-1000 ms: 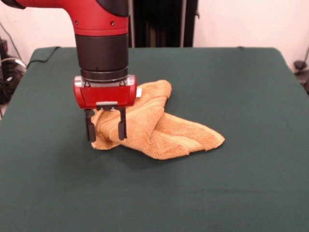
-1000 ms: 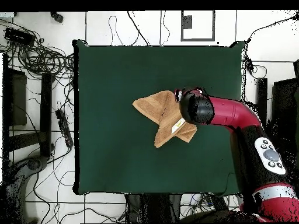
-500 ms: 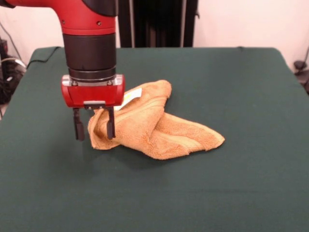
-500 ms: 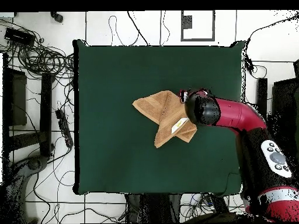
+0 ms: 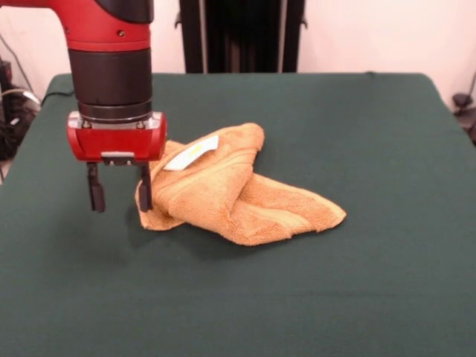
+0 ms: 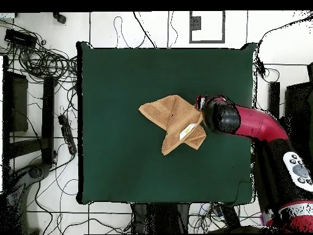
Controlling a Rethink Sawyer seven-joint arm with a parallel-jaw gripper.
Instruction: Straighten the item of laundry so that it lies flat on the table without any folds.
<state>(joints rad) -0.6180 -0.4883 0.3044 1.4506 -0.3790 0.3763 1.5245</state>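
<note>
The orange-tan towel [image 5: 230,190] lies crumpled and folded over itself near the middle of the green table [image 5: 357,282]. Its white label [image 5: 190,154] faces up on the left part. In the overhead view the towel [image 6: 171,119] lies centre-right of the table [image 6: 116,159]. My gripper [image 5: 118,190] hangs open and empty at the towel's left end in the front view, its right finger [image 5: 145,189] above the towel's edge. In the overhead view the arm's head [image 6: 221,119] covers the gripper.
Cables and stands [image 6: 43,92] lie on the floor off the table's left side in the overhead view. A dark stand [image 5: 238,33] rises behind the table in the front view.
My gripper has moved left in the front view, off the towel's end. The towel's left end has stayed still and the white label now shows.
</note>
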